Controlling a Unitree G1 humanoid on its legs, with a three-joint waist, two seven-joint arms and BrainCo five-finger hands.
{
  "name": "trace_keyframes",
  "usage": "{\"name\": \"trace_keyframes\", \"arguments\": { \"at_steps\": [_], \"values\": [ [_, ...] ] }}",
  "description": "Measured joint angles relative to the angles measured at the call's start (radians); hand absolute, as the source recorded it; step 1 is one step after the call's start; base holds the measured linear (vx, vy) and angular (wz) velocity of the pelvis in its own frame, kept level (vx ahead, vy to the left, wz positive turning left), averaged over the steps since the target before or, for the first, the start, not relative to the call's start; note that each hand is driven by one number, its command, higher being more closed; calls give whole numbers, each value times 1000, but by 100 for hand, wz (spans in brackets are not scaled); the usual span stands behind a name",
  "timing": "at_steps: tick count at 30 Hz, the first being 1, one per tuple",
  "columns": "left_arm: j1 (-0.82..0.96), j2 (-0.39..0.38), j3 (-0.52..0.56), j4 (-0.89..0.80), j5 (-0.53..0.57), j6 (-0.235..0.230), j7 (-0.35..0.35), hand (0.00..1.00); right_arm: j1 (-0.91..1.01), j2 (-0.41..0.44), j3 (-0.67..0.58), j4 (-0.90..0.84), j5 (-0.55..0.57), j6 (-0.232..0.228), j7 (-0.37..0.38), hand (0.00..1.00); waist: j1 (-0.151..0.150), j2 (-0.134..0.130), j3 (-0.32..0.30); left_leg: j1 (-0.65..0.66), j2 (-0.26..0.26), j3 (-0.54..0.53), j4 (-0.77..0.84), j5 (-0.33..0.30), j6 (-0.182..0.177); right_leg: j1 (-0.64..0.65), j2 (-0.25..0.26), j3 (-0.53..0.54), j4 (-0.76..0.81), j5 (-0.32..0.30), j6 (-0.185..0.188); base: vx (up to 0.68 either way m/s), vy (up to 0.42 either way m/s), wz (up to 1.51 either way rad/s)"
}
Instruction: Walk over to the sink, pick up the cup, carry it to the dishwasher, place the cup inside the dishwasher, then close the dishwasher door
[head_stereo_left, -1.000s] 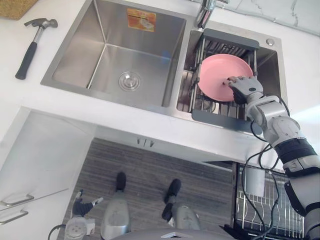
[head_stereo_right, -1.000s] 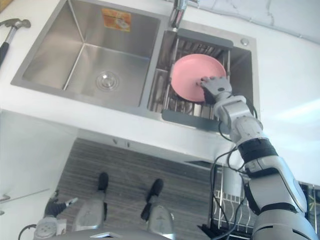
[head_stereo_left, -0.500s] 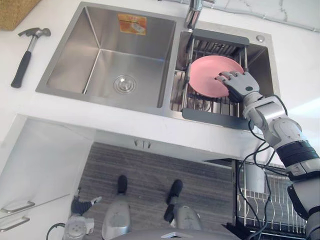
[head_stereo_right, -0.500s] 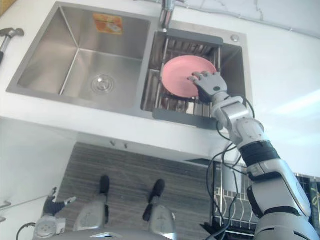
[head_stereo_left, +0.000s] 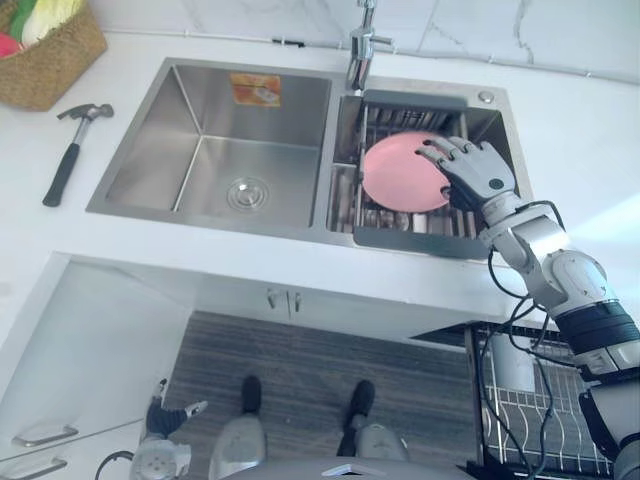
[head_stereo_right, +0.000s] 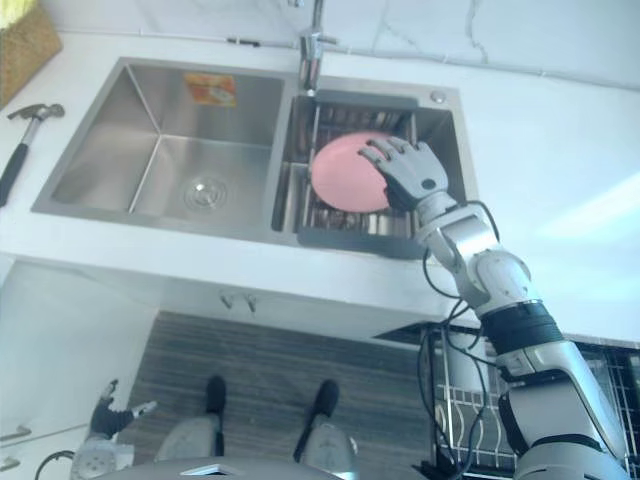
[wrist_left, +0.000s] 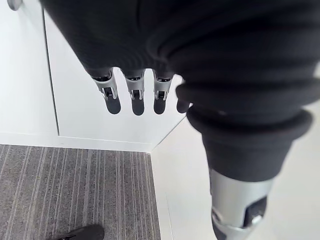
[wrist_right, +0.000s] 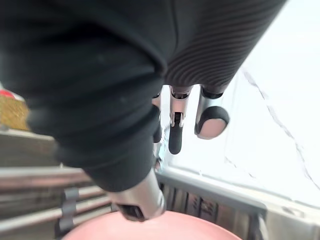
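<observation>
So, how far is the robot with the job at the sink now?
Done: the robot stands at the sink. In hand: the right hand hovers open over the pink dish in the drying rack, gripping nothing yet. The left hand hangs open, low by the cabinet. Left: grasp, carry to the dishwasher rack, place it, close the dishwasher.
</observation>
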Motion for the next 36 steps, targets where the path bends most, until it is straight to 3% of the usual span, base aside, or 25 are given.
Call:
{"name": "trace_keyframes", "arguments": {
  "at_steps": [5, 6, 14, 20, 25, 36],
  "values": [
    [35, 0, -2, 23, 2, 5, -1, 0, 37, 66, 0, 0, 0, -2, 6, 100, 6, -32, -40, 12, -2, -13, 0, 0, 0, 22, -2, -12, 0, -8, 3, -19, -1, 8],
    [44, 0, -4, 24, 2, 6, -2, 0, 42, 77, 2, 0, 0, -2, 9, 0, 6, -38, -43, 12, -3, -13, 0, 1, -1, 22, -4, -11, -1, -10, 5, -46, 7, 1],
    [60, 0, -20, 31, 2, 8, -2, 0, 44, 79, 18, 62, 41, 1, 132, 0, 11, -43, -51, 13, -7, -13, -6, -1, 2, 22, -8, -9, -2, -14, 2, -29, 3, 0],
    [60, 0, -20, 31, 2, 8, -2, 0, 44, 79, 18, 84, 62, 12, 169, 0, 12, -48, -61, 13, -7, -13, -5, 4, 0, 23, -8, -11, 0, -6, 2, 23, 2, 1],
    [60, 0, -20, 30, 2, 8, -13, 0, 44, 79, 18, 88, 80, 29, 256, 0, 18, -61, -68, 18, -8, -17, 0, 4, 1, 31, -9, -16, 0, -5, 3, 16, 2, 1],
    [69, -1, -19, 30, 1, 22, -23, 0, 3, 78, 52, 180, 121, 29, 408, 0, 23, -61, -69, 30, -9, -16, -6, 1, 0, 46, -10, -14, -7, -14, 3, -39, -2, -1]
  ]
}}
